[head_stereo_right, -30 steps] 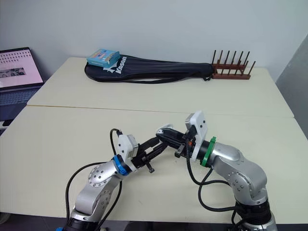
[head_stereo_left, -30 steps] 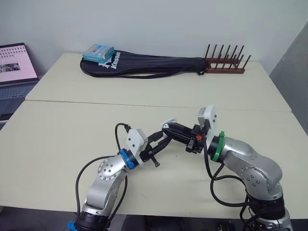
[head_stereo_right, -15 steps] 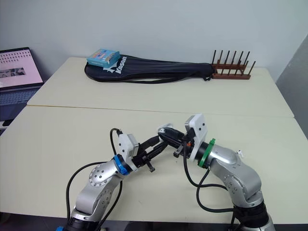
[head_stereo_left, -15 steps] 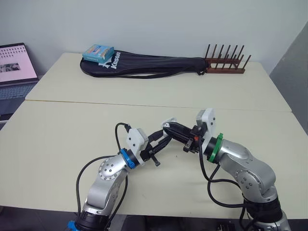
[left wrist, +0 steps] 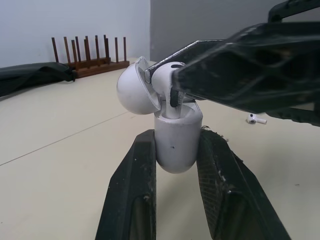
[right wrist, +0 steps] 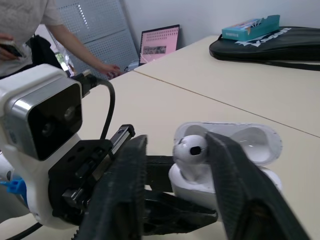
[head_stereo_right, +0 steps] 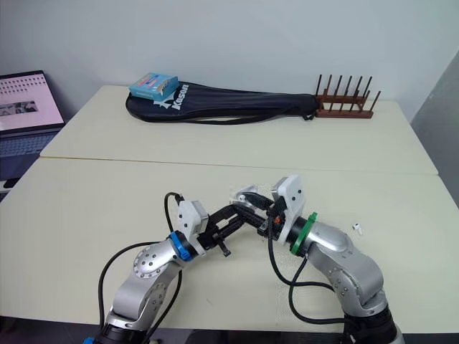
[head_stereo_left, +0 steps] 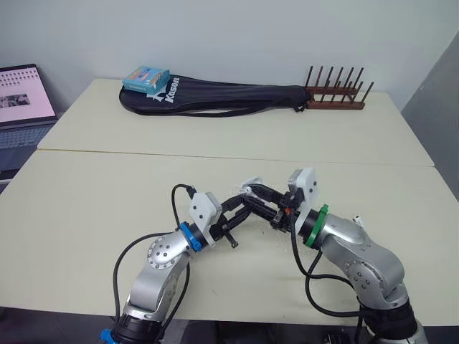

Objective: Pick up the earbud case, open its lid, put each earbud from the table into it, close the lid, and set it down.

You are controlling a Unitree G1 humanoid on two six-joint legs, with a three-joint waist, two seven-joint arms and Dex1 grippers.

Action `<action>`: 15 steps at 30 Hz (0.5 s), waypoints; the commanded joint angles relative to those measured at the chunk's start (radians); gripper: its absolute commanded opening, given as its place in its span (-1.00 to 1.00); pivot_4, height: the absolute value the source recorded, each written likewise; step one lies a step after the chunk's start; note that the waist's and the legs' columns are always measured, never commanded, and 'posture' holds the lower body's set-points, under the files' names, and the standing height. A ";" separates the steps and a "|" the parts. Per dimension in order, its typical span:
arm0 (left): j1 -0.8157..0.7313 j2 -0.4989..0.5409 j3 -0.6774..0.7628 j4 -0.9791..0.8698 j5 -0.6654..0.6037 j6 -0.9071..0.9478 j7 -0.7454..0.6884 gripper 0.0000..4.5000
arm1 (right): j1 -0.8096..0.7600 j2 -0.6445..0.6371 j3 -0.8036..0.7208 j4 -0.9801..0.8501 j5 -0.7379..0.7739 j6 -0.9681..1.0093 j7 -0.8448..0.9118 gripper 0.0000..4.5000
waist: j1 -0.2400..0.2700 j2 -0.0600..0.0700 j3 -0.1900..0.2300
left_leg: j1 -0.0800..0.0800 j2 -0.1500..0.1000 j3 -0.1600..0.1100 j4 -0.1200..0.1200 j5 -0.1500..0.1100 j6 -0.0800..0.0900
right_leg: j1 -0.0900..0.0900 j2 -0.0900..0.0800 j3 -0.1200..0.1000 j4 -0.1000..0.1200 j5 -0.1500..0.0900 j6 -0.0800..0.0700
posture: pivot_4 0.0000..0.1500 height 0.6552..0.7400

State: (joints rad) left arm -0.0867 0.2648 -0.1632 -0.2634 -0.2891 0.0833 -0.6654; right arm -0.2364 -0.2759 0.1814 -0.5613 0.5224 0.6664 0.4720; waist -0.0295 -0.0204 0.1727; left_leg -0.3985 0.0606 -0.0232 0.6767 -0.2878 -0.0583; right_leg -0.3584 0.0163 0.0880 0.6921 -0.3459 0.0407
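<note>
Closer now, the right claw (right wrist: 177, 141) has opened around one earbud (right wrist: 191, 149), its stem seemingly inside the one open earbud case (left wrist: 175, 150) gripped by the left claw (left wrist: 177, 136) right under it, while a second earbud (left wrist: 256, 118) lies on the table (head_stereo_left: 107, 186), well apart from both claws.

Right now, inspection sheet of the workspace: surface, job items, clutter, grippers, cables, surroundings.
Surface: two beige tables butted together.
Job's things: earbud case with lid open; earbud stem-first in it; second earbud loose on the table.
Clutter: racket bag, blue box on it, wooden rack.
Grippers: left gripper shut on the earbud case; right gripper partly open around the earbud.
Cables: black cables loop at both wrists.
Surroundings: laptop at left; person near it.
</note>
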 commanded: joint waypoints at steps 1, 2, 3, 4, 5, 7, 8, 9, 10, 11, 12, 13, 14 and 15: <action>-0.012 -0.010 0.002 -0.053 -0.015 -0.032 -0.001 -0.66 | 0.015 -0.030 -0.021 -0.015 -0.019 -0.004 -0.010 0.46 | 0.000 0.000 0.000 | 0.000 0.000 0.000 0.000 0.000 0.000 | 0.000 0.000 0.000 0.000 0.000 0.000 | 1.00 0.70; -0.011 -0.008 0.003 -0.053 -0.015 -0.031 0.000 -0.66 | 0.015 -0.036 -0.031 -0.024 -0.014 -0.003 -0.009 0.60 | 0.000 0.000 0.000 | 0.000 0.000 0.000 0.000 0.000 0.000 | 0.000 0.000 0.000 0.000 0.000 0.000 | 1.00 0.70; -0.010 -0.007 0.003 -0.053 -0.015 -0.031 0.000 -0.66 | 0.014 -0.041 -0.040 -0.032 -0.005 0.001 -0.009 0.78 | 0.000 0.000 0.000 | 0.000 0.000 0.000 0.000 0.000 0.000 | 0.000 0.000 0.000 0.000 0.000 0.000 | 1.00 0.70; -0.010 -0.006 0.003 -0.053 -0.015 -0.031 0.001 -0.66 | 0.014 -0.046 -0.053 -0.044 0.010 0.007 -0.008 0.94 | 0.000 0.000 0.000 | 0.000 0.000 0.000 0.000 0.000 0.000 | 0.000 0.000 0.000 0.000 0.000 0.000 | 1.00 0.70; -0.008 -0.006 0.003 -0.053 -0.014 -0.032 0.001 -0.66 | 0.014 -0.054 -0.067 -0.058 0.025 0.015 -0.005 1.00 | 0.000 0.000 0.000 | 0.000 0.000 0.000 0.000 0.000 0.000 | 0.000 0.000 0.000 0.000 0.000 0.000 | 1.00 0.70; -0.008 -0.004 0.005 -0.051 -0.013 -0.032 0.003 -0.66 | 0.019 -0.084 -0.108 -0.091 0.063 0.036 0.010 1.00 | 0.000 0.000 0.000 | 0.000 0.000 0.000 0.000 0.000 0.000 | 0.000 0.000 0.000 0.000 0.000 0.000 | 1.00 0.70; -0.009 -0.003 0.007 -0.047 -0.012 -0.034 0.002 -0.66 | 0.024 -0.113 -0.139 -0.112 0.088 0.047 0.027 1.00 | 0.001 0.000 0.000 | 0.000 0.000 0.000 0.000 0.000 0.000 | 0.000 0.000 0.000 0.000 0.000 0.000 | 1.00 0.70; -0.009 -0.002 0.009 -0.041 -0.010 -0.036 0.001 -0.66 | 0.031 -0.155 -0.188 -0.133 0.125 0.063 0.052 1.00 | 0.001 0.000 0.000 | 0.000 0.000 0.000 0.000 0.000 0.000 | 0.000 0.000 0.000 0.000 0.000 0.000 | 1.00 0.70; -0.009 0.000 0.011 -0.037 -0.009 -0.039 0.000 -0.66 | 0.038 -0.202 -0.235 -0.149 0.154 0.071 0.080 1.00 | 0.002 0.000 0.000 | 0.000 0.000 0.000 0.000 0.000 0.000 | 0.000 0.000 0.000 -0.001 0.000 0.000 | 1.00 0.70; -0.009 0.002 0.011 -0.033 -0.007 -0.041 -0.002 -0.66 | 0.050 -0.258 -0.280 -0.159 0.168 0.072 0.115 1.00 | 0.003 0.000 0.000 | -0.001 -0.001 0.000 0.000 0.000 0.000 | 0.000 0.000 0.000 -0.001 0.000 0.000 | 1.00 0.70; -0.010 0.005 0.011 -0.031 -0.005 -0.043 -0.004 -0.66 | 0.068 -0.315 -0.323 -0.163 0.179 0.070 0.154 1.00 | 0.005 0.000 0.000 | -0.001 -0.001 0.000 0.000 0.000 0.000 | 0.001 -0.001 0.000 -0.002 0.000 0.000 | 1.00 0.70; -0.010 0.007 0.009 -0.028 -0.003 -0.046 -0.006 -0.66 | 0.088 -0.362 -0.352 -0.163 0.184 0.062 0.186 1.00 | 0.005 0.000 0.000 | -0.001 -0.001 0.000 0.000 0.000 0.000 | 0.001 -0.001 0.000 -0.003 0.000 0.000 | 1.00 0.70; -0.012 0.008 0.009 -0.024 -0.002 -0.050 -0.008 -0.66 | 0.118 -0.413 -0.389 -0.155 0.180 0.051 0.220 1.00 | 0.004 0.000 0.000 | -0.001 -0.001 0.000 0.000 0.000 0.000 | 0.002 -0.001 0.000 -0.004 0.000 0.000 | 1.00 0.70; -0.013 0.009 0.010 -0.019 -0.003 -0.053 -0.010 -0.66 | 0.153 -0.456 -0.425 -0.143 0.172 0.044 0.244 1.00 | 0.004 0.000 0.000 | -0.001 -0.001 0.000 0.000 0.000 0.000 | 0.002 -0.001 0.000 -0.004 0.000 0.000 | 1.00 0.70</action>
State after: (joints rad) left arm -0.0931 0.2736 -0.1536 -0.2644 -0.2900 0.0571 -0.6688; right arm -0.1067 -0.7044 -0.1894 -0.6825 0.6853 0.7294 0.6663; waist -0.0256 -0.0202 0.1729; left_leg -0.3991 0.0594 -0.0231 0.6766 -0.2880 -0.0579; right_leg -0.3561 0.0154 0.0884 0.6880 -0.3459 0.0407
